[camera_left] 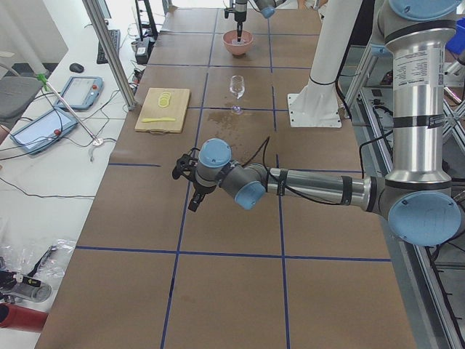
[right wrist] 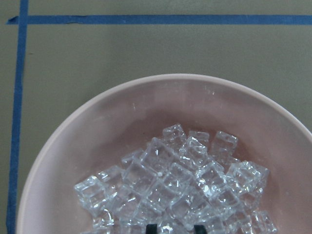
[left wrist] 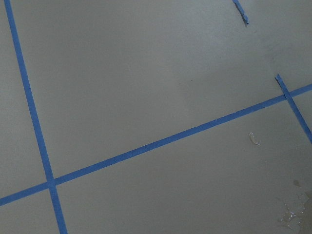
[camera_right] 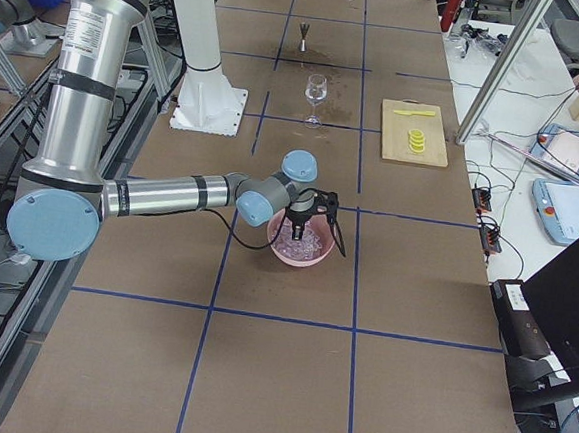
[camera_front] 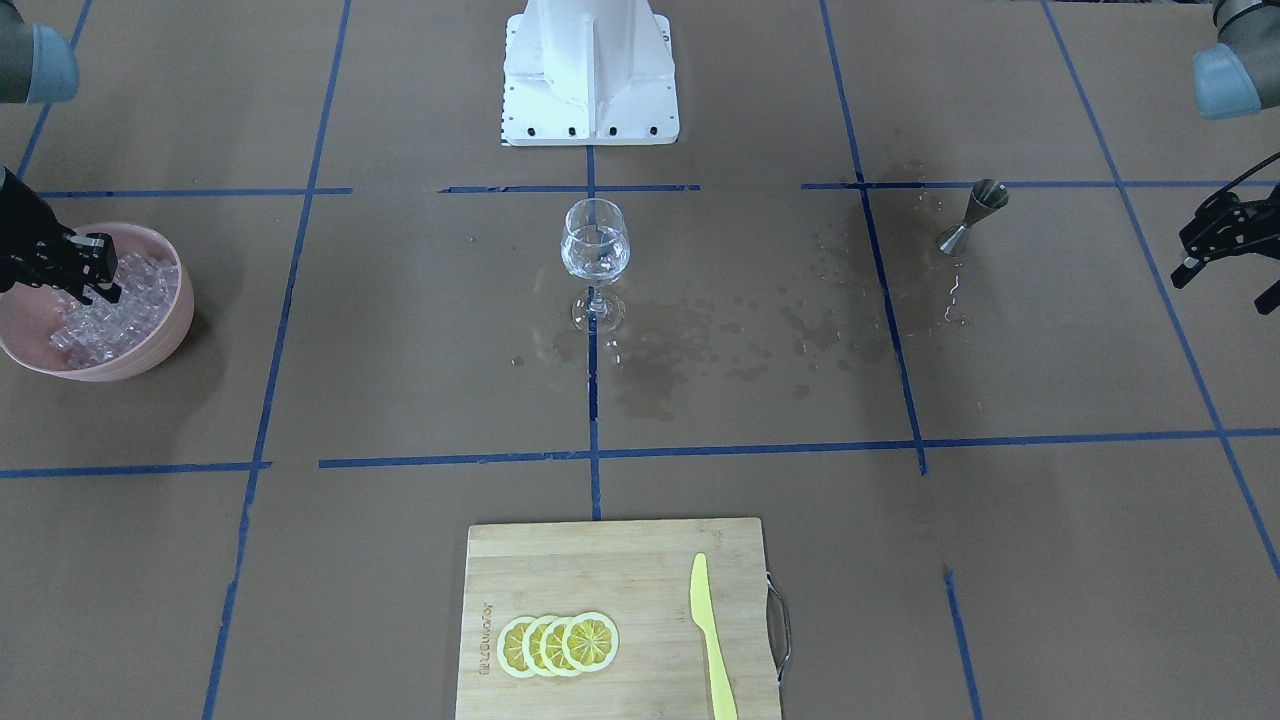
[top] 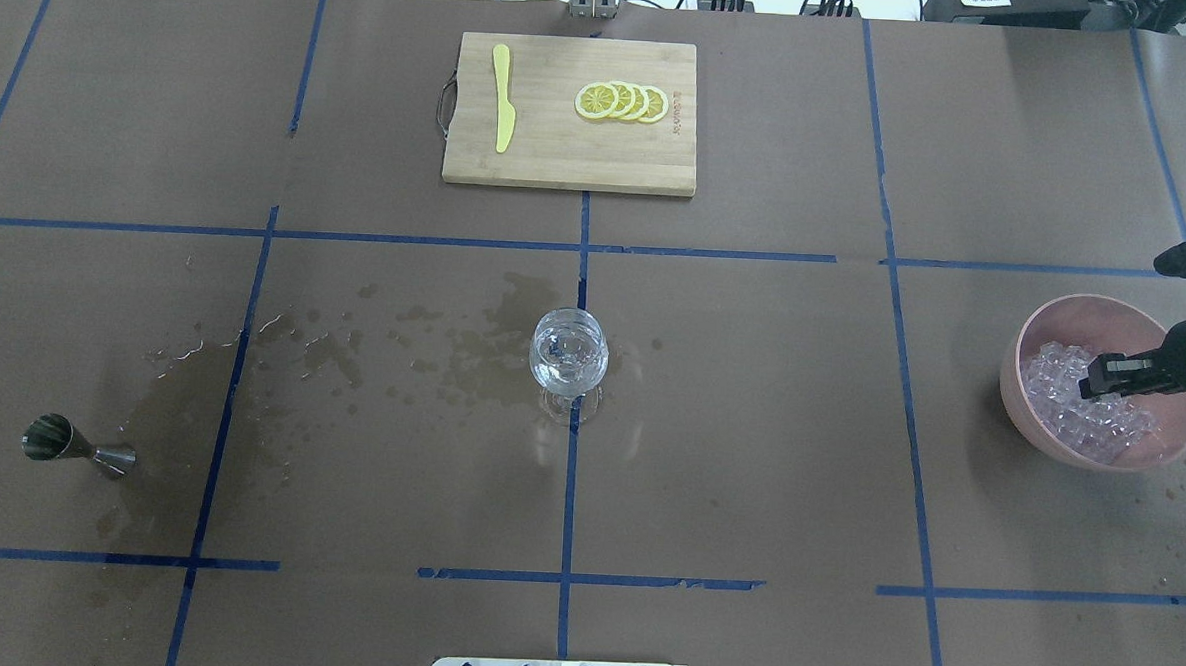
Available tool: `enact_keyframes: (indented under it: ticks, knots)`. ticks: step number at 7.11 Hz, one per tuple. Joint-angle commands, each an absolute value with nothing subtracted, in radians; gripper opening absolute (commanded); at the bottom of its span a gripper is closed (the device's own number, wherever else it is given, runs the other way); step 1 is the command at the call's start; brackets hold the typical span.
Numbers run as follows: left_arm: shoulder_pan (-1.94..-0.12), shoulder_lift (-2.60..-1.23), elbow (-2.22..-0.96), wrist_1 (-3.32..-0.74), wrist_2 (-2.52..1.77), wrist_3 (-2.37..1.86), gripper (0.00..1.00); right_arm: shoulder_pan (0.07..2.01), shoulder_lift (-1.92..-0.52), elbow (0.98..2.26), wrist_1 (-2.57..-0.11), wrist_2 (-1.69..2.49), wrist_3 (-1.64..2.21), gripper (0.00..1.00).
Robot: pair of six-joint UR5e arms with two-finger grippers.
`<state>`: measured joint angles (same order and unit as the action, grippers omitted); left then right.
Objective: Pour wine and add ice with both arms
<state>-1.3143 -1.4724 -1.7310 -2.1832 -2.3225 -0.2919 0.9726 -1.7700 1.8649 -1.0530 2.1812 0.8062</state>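
Observation:
A clear wine glass [camera_front: 595, 250] stands at the table's middle with a little clear wine in its bowl; it also shows in the overhead view [top: 569, 357]. A pink bowl [camera_front: 172, 330] holds a heap of ice cubes [camera_front: 105, 318]. My right gripper [camera_front: 100, 270] is down in the bowl [top: 1017, 392] among the ice [top: 1100, 423]. In its wrist view the two fingertips [right wrist: 152, 228] stand close together with an ice cube [right wrist: 175, 222] between them. My left gripper [camera_front: 1222, 288] is open and empty, off to the side past a steel jigger [camera_front: 972, 215].
A wooden cutting board [camera_front: 620, 570] with lemon slices [camera_front: 558, 643] and a yellow knife [camera_front: 712, 640] lies at the operators' edge. Dark wet stains [camera_front: 700, 340] spread between glass and jigger. The white pedestal [camera_front: 590, 70] stands at the robot's side.

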Motion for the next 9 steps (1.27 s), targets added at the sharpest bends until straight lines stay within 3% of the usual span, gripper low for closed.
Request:
enact_keyframes:
  ticks: [1,5,9]
  knots:
    - [-1.315,-1.46,-1.749,-2.184,-2.322,-0.295,1.0,1.032,-1.764,1.946,-1.064,2.232,0.807,0.0]
    - [-1.324,-1.456,-1.75,-2.151,-2.348,-0.281,1.0,1.042,-1.435,2.002,-1.271,2.258,1.051,0.0]
    - [-1.501,-1.459,-1.708,-1.976,-2.41,-0.014,1.0,0.779,-1.131,2.002,-1.467,2.042,1.369,0.0]
